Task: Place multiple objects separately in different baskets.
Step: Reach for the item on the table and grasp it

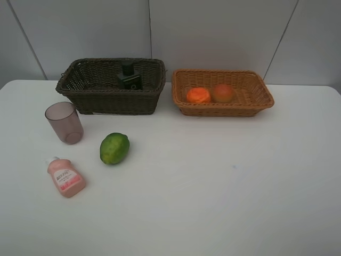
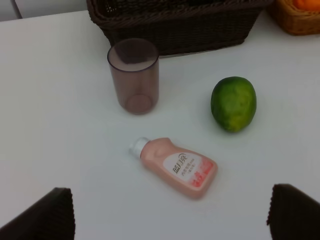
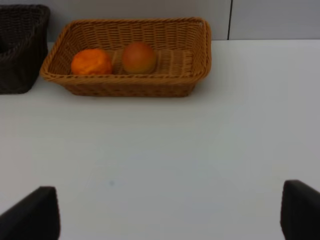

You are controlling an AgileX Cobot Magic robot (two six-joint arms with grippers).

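Upper left, the dark green flat bottle [image 1: 128,76] sits in the dark brown wicker basket [image 1: 112,101]; orange tangerine [image 1: 198,95] and red-yellow peach [image 1: 223,93] share the orange-tan wicker basket [image 1: 224,110]; left gripper [image 2: 172,212] and right gripper [image 3: 167,212] gape, released, empty.

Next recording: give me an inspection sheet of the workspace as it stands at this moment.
Surface: white table.
Job's things: dark green bottle in dark basket; tangerine and peach in tan basket; cup upright, lime and pink soap bottle lying flat, all three on the table.
Clutter: nothing seen.
Grippers: left hand open, empty; right hand open, empty.
Cables: nothing seen.
Surroundings: grey panelled wall behind.
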